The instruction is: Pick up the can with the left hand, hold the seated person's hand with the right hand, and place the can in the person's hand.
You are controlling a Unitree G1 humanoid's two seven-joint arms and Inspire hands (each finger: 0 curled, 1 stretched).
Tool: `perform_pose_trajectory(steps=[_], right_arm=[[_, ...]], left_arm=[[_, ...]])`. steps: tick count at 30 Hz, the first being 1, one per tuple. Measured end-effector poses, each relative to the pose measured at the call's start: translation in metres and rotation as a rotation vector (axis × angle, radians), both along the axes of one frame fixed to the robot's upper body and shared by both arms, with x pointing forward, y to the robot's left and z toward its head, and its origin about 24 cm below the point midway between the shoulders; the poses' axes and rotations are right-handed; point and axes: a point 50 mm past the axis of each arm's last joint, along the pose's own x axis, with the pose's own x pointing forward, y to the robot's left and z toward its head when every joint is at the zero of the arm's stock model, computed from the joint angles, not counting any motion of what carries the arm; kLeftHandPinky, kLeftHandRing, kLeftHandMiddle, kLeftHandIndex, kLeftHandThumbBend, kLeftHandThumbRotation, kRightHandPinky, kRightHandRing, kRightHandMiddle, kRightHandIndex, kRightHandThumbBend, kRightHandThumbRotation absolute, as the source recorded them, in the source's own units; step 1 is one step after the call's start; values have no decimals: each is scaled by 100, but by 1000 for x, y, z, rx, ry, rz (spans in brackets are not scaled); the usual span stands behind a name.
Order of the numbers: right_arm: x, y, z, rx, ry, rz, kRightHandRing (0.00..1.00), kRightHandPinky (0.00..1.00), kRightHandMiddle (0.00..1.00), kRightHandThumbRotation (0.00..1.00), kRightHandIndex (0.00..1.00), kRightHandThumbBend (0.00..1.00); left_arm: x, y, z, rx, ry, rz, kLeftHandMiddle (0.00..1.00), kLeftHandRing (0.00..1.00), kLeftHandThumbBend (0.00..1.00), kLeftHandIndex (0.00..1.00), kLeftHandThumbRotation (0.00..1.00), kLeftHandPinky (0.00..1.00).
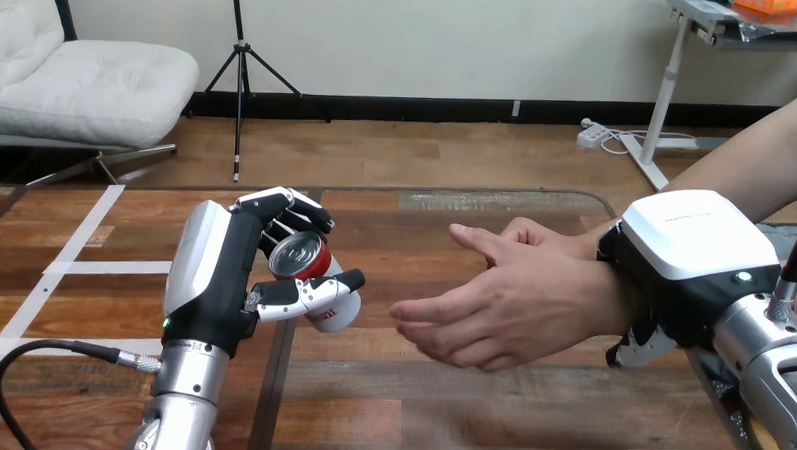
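A white can (301, 256) with a red band and a silver top is tilted toward me, held above the wooden table (448, 407). My left hand (222, 279) is shut on it, fingers over its top side and thumb across its front. To the right, the person's hand (502, 309) reaches in from the right, open, with fingers pointing left toward the can and a small gap between them. My right hand (673, 265) sits over the person's wrist, its fingers (632, 345) curled round underneath it.
White tape lines (73, 264) mark the table's left part. A black cable (30, 357) loops by my left forearm at the lower left. A dark seam (274, 381) runs down the tabletop below the can.
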Motion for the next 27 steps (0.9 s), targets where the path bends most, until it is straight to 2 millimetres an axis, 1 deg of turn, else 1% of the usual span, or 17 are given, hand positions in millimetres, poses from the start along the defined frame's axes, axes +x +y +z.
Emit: perform_pose_trajectory(steps=[5, 9, 14, 27], right_arm=[[-1, 0, 0, 1, 18, -17, 72, 64, 75, 0, 72, 88], [-1, 1, 1, 7, 23, -23, 75, 67, 77, 0, 73, 88], [-2, 1, 0, 7, 24, -23, 76, 68, 78, 0, 74, 86], [-2, 2, 0, -2, 24, -24, 76, 69, 78, 0, 75, 83]], left_arm=[[0, 0, 0, 1, 0, 0, 47, 39, 67, 49, 0, 32], [0, 0, 0, 0, 0, 1, 46, 39, 67, 49, 0, 32], [0, 1, 0, 0, -3, 0, 46, 38, 67, 49, 0, 31], [0, 2, 1, -3, -9, 6, 46, 39, 67, 49, 0, 31]])
